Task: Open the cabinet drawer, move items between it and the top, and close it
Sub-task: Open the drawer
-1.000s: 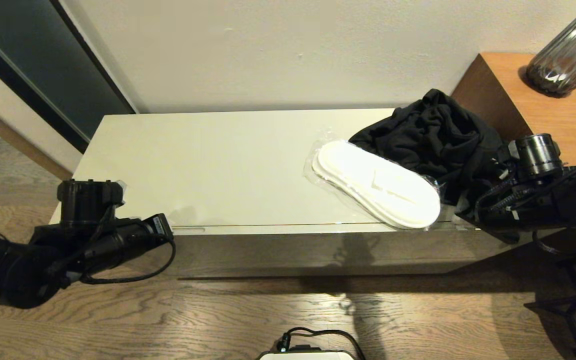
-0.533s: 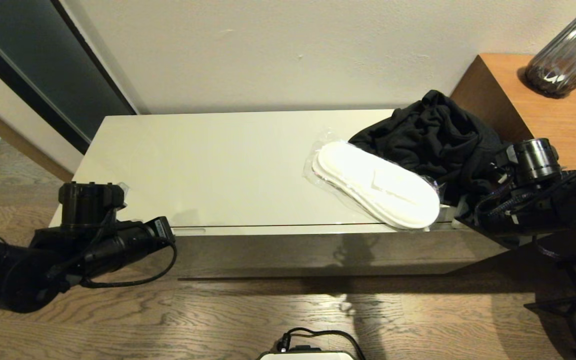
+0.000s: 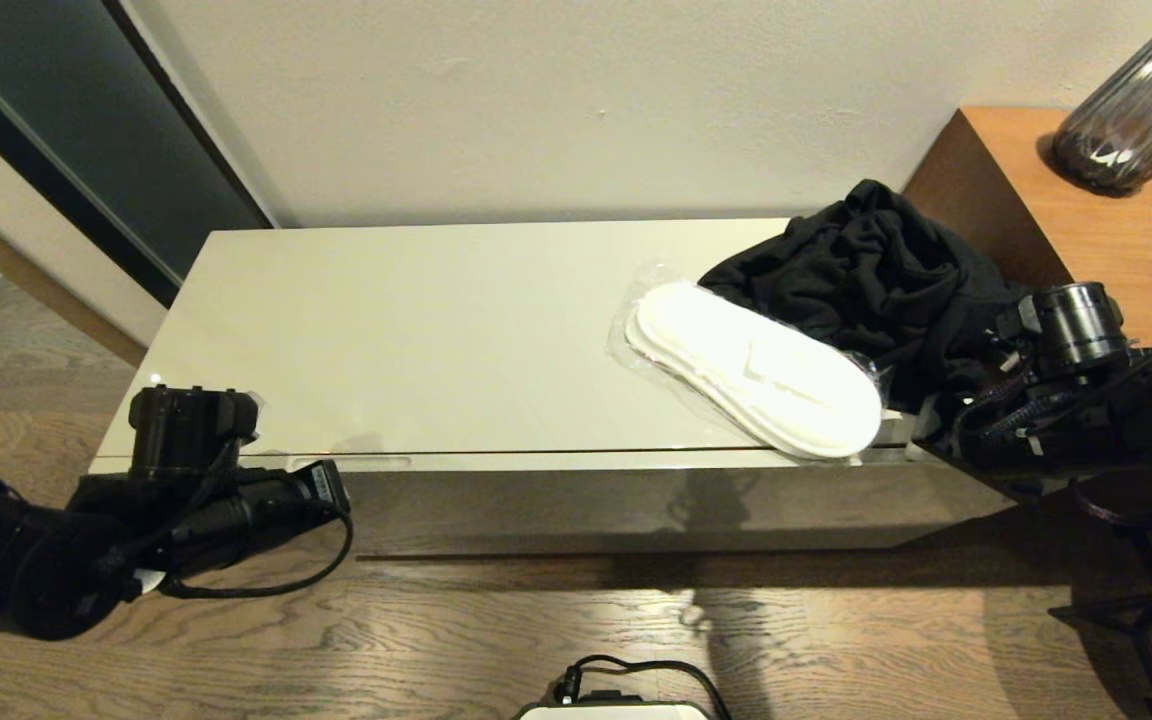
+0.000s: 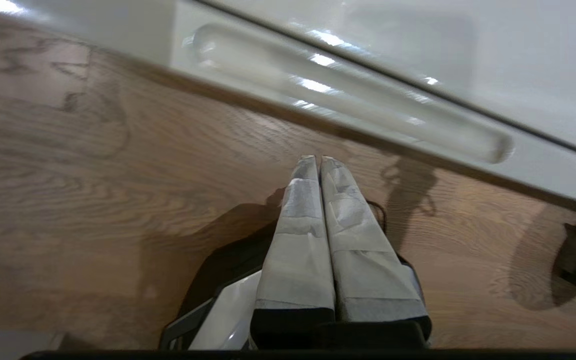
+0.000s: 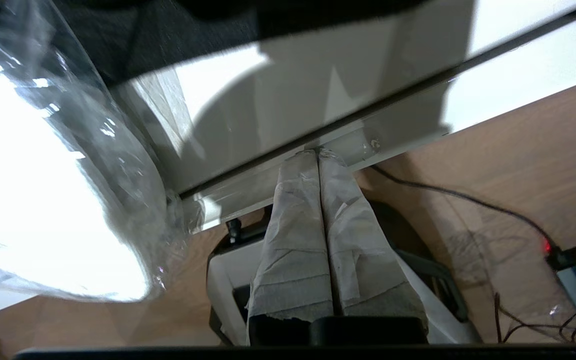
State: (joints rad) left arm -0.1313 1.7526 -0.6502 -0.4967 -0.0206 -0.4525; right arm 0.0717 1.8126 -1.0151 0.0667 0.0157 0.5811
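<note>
Since the earlier frame both arms have sunk a little at the cabinet's front: the left gripper [image 4: 316, 159] sits lower beside the left corner, and the right gripper [image 5: 316, 152] has dropped slightly at the right end. The drawer [image 3: 636, 510] shows only a thin seam under the top [image 3: 386, 330], so it looks closed or barely out.

Both grippers are clenched on nothing, taped fingers [image 4: 298, 240] pressed flat together. The left tips hang over the floor [image 3: 436, 640], just short of the handle notch [image 4: 348, 95]; the right tips are at the drawer's front edge, near its right end.

The drawer is long, stiff and glossy, so it should slide as one piece but may skew if pulled at one end only; the notches are the places to hook closed fingertips, ideally both at once.

On the top, the wrapped slippers [image 3: 756, 370] lie partly over the front edge, touching the black garment [image 3: 866, 280] behind. Slippers: light, slick film, pinch a rim. Garment: soft, limp, grab a bunched fold
</note>
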